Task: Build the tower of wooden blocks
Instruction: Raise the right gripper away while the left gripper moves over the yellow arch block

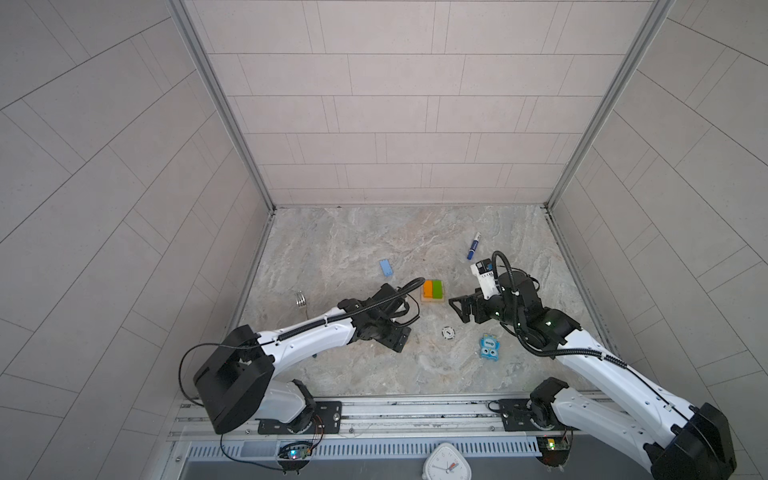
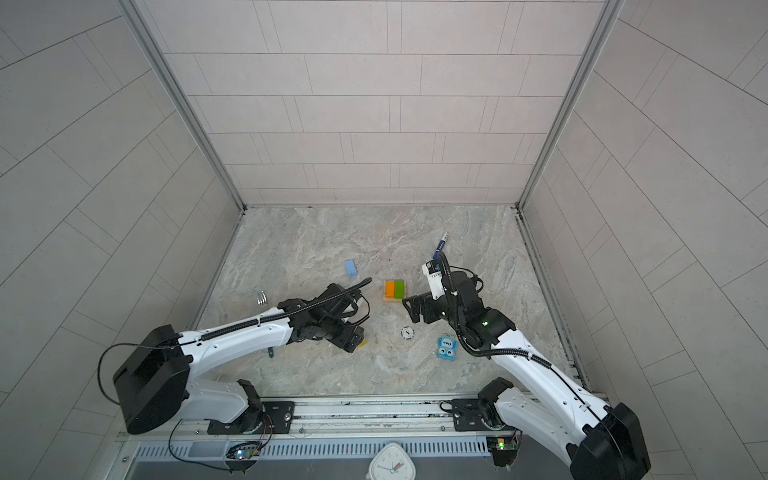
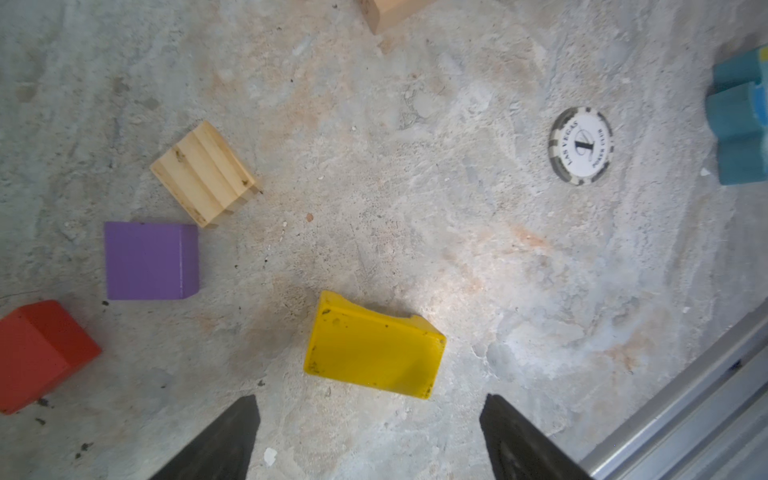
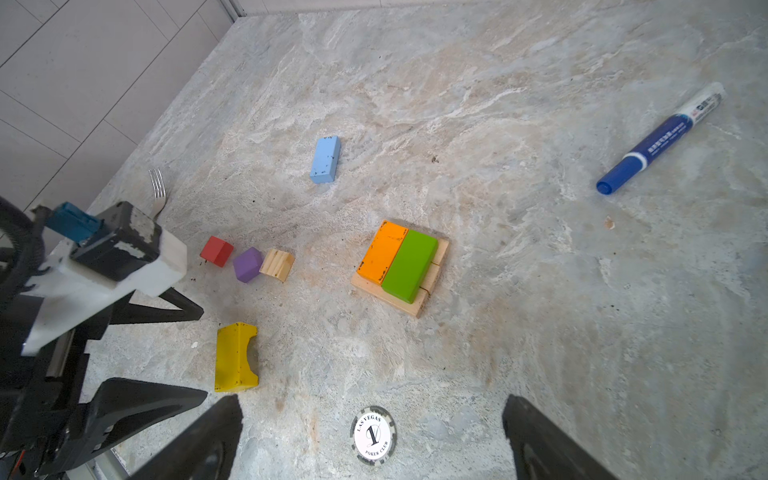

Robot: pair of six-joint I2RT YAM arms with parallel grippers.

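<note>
Right now the left claw point(image 3: 369, 405) is hanging wide open and holding nothing, its tips just short of the yellow block point(image 3: 374, 345), which is lying flat on the table point(image 3: 415, 208). The right claw point(image 4: 372, 401) is gaping just as wide, empty too, hovering over a poker chip point(image 4: 373, 434).

The tower point(image 1: 432, 291) is sitting near the middle of the frame in both top views. It is just a tan base point(image 4: 415, 305) carrying an orange bar point(image 4: 382, 251) and a green bar point(image 4: 409, 266) side by side, touching. A blue bar point(image 1: 386, 268) is lying apart, up and to the left of it. A red cube point(image 4: 216, 250), a purple cube point(image 4: 248, 264) and a striped cube point(image 4: 277, 264) are waiting in a row close to the left claw.

I'm guessing the yellow block is light, stiff wood under slick paint, so it is going to want a square, firm pinch. One long side is notched. The flat short ends are looking like the safer hold, and the open tips are standing either side of them.
</note>
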